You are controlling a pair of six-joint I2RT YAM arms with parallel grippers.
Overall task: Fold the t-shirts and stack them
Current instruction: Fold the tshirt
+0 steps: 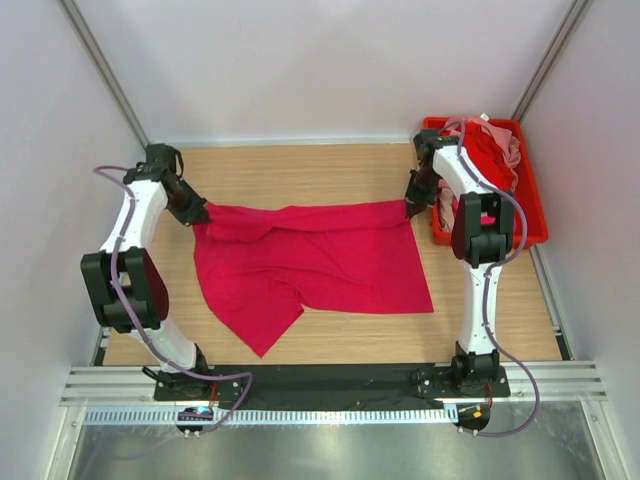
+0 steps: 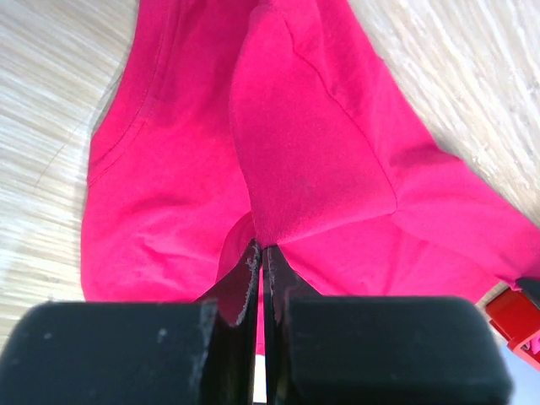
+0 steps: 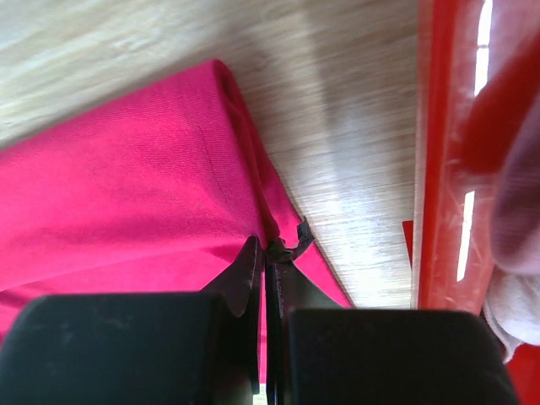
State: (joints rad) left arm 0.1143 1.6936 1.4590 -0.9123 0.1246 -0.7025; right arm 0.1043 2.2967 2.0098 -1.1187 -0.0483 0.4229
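One t-shirt [image 1: 320, 262] | long axis left-right | collar [image 2: 126, 139] seemingly left

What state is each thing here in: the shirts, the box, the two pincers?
crimson t-shirt: spread on the table, partly rumpled, far long side folded over.
left end effector: shut on the crimson t-shirt.
right end effector: shut on the crimson t-shirt.
red bin: holds crumpled shirts.

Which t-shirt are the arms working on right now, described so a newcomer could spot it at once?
Look at the wooden table between the two arms. The crimson-magenta t-shirt lies spread across its middle, far corners pinched by the left end effector and right end effector. It is the only shirt outside the red bin, where the other shirts sit bundled.
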